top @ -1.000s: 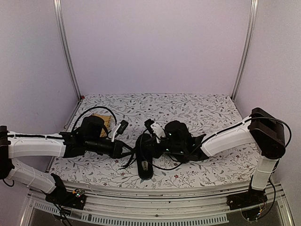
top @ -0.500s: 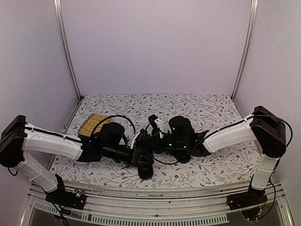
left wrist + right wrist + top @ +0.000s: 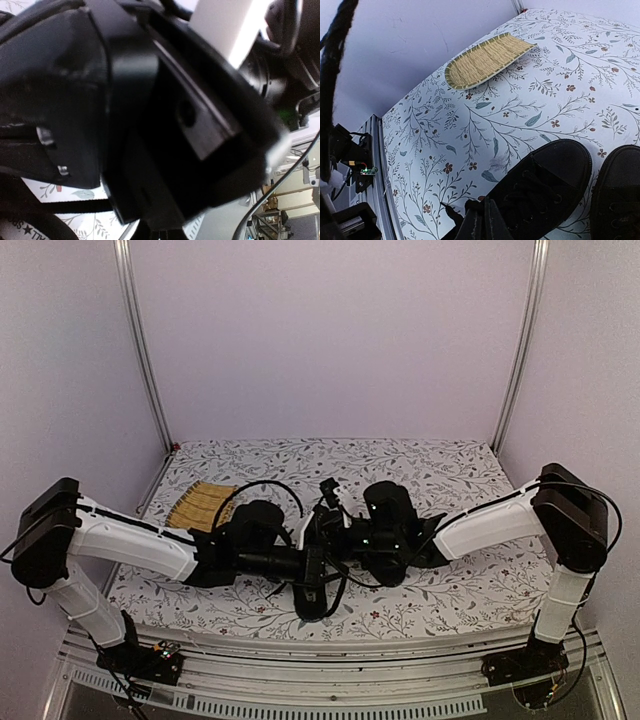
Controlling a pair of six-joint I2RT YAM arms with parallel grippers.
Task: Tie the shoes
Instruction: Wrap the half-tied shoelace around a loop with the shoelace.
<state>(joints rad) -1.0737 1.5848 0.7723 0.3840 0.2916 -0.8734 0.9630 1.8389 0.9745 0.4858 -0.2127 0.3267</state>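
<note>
Two grippers, left (image 3: 312, 565) and right (image 3: 479, 216), were clenched over the shoes (image 3: 545, 185); whether either pinched laces, we could not tell. We judged slow, opposed pulling best.

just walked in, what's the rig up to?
Both arms reach in over the shoes, a black pair side by side on the floral table cover. The right gripper is shut beside one shoe, with a thin lace end poking out next to it; whether it is pinched is unclear. The left gripper is shut too, close over the shoes. No finished bow visible. The yellow mat lies apart.
</note>
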